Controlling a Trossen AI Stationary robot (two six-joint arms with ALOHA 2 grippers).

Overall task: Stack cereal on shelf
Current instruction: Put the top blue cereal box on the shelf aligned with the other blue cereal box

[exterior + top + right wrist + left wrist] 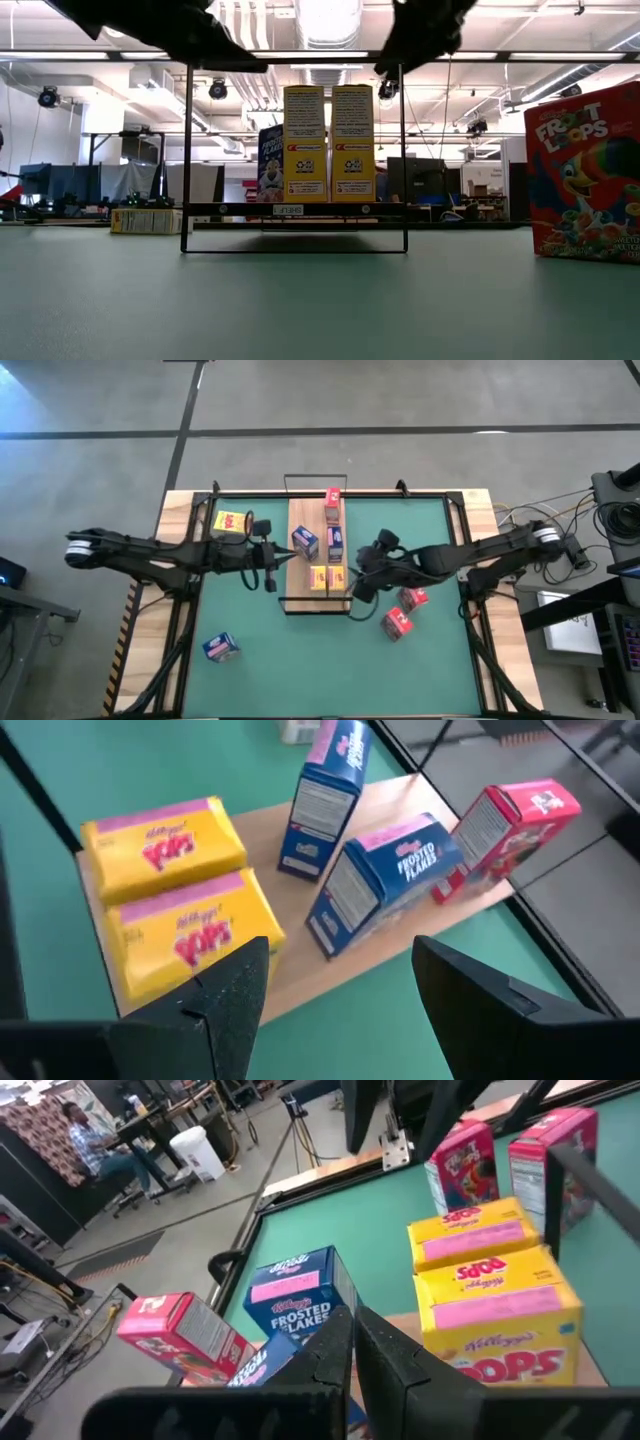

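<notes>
Cereal boxes: I see two yellow Pops boxes [175, 910] on the shelf [400, 960] nearest my right gripper [345, 990], fingers apart and empty. Beyond, two blue Frosted Flakes boxes [385, 880], one red box [510, 820]. Left gripper [350, 1355], fingers together, opposite.

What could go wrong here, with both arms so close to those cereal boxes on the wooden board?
The blue boxes on the shelf stand upright, one turned at an angle, so a nudge might topple them. The open right end effector hangs right beside the two yellow boxes and could push them off the edge.
</notes>
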